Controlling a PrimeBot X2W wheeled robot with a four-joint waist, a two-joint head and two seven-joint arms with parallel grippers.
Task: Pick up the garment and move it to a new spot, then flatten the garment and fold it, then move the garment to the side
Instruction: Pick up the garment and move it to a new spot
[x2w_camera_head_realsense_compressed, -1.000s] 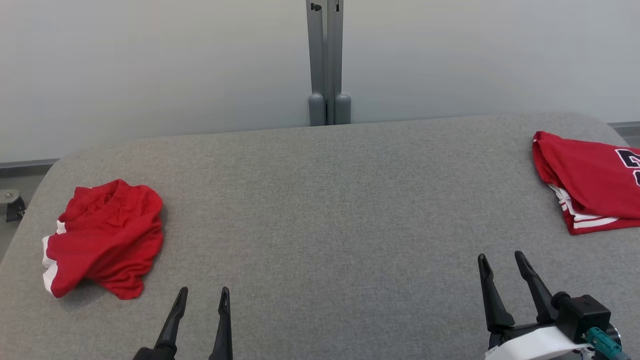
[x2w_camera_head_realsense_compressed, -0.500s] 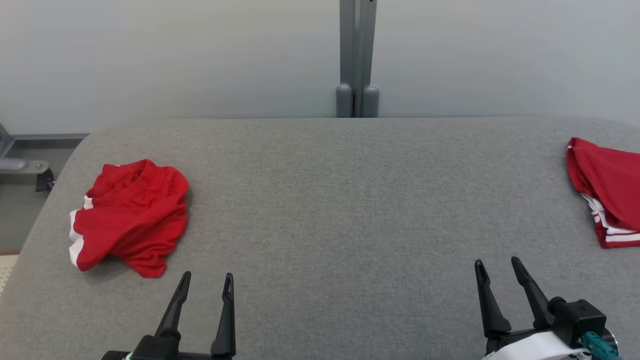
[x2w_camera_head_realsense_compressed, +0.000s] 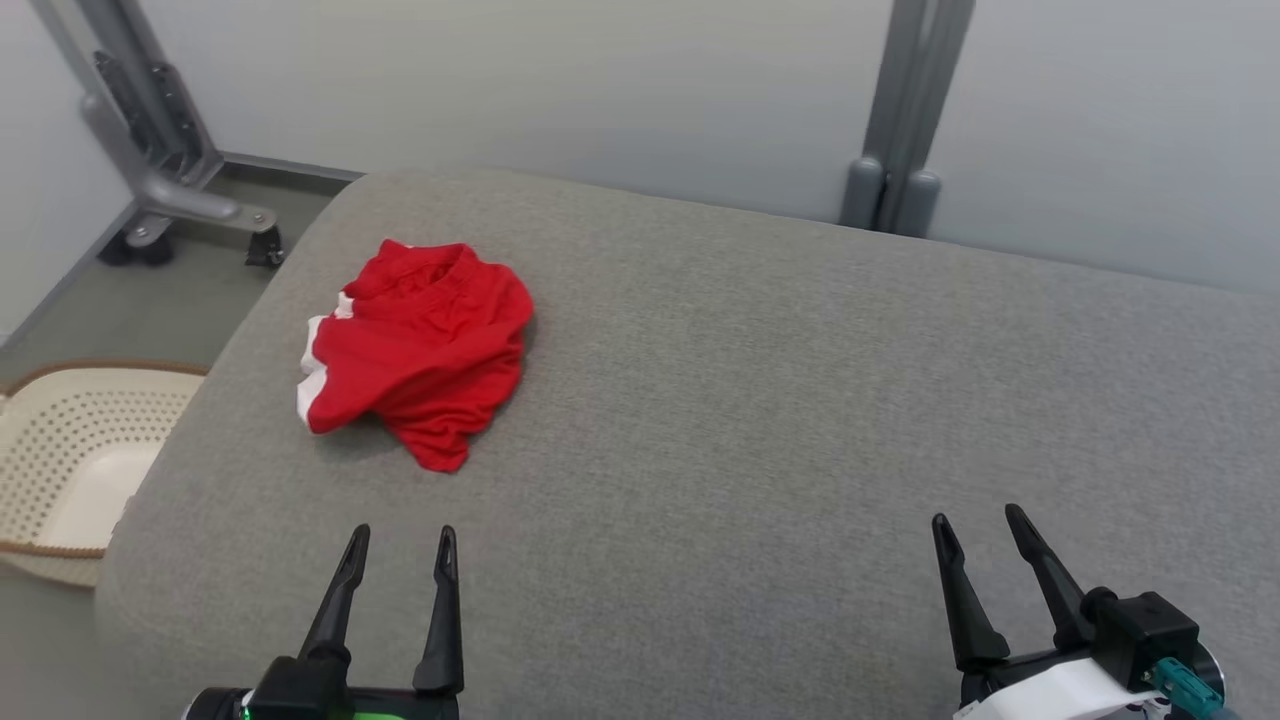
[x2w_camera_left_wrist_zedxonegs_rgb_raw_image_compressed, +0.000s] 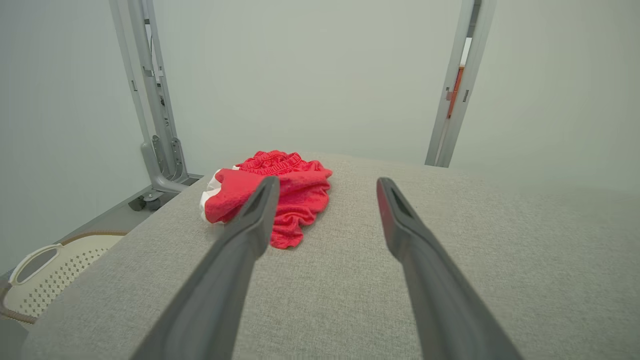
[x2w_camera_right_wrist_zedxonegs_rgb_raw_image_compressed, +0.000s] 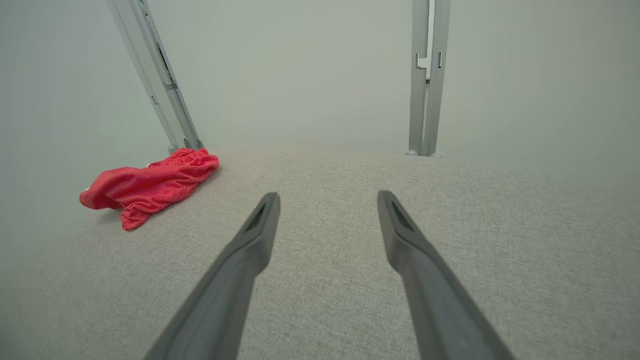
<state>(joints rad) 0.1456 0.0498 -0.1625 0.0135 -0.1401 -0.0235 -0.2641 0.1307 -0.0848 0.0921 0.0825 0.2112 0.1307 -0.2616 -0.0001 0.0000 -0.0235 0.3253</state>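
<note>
Red shorts (x2w_camera_head_realsense_compressed: 420, 345) are lying crumpled near the grey padded table's (x2w_camera_head_realsense_compressed: 760, 400) far left corner. Left gripper (x2w_camera_head_realsense_compressed: 397, 552) and right gripper (x2w_camera_head_realsense_compressed: 978, 535) are hovering near its front edge, fingers spread wide, empty. Pick-up apparently not yet begun; it is calling for the left gripper to reach forward.

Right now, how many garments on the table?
1. A crumpled red garment lies near the table's left edge, ahead of the left gripper. Others could lie outside these views.
</note>
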